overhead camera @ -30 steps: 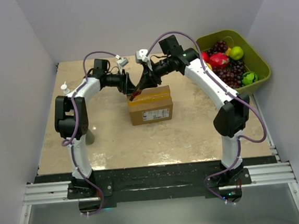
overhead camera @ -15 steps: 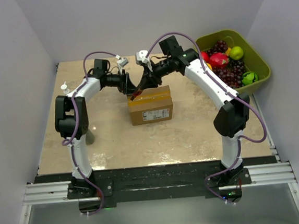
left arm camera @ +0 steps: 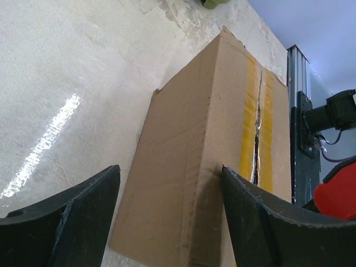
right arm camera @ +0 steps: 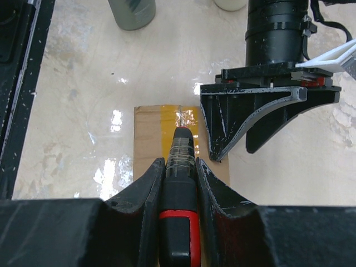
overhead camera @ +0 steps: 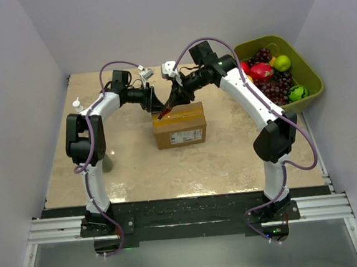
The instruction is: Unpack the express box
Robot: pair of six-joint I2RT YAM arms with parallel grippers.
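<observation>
Item: brown, yellow-taped cardboard express box (overhead camera: 179, 126), centre of beige table (overhead camera: 131, 169). Likely light, stiff, crushable; best braced by its side walls. Left gripper (left arm camera: 168, 186) spread astride one end; right gripper (right arm camera: 179, 166) pinched red-black cutter (right arm camera: 179, 146).

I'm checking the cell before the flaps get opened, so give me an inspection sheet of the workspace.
Surface: beige table, glossy patches.
Job's things: express box mid-table, flaps shut, yellow tape split along the seam.
Clutter: green tub of fruit at far right; small white bottle at left edge.
Grippers: left gripper open by the box's far end; right gripper shut on a red-and-black cutter, tip at the tape.
Cables: purple cables looped along both arms, clear of the box.
Surroundings: plain walls on three sides.
</observation>
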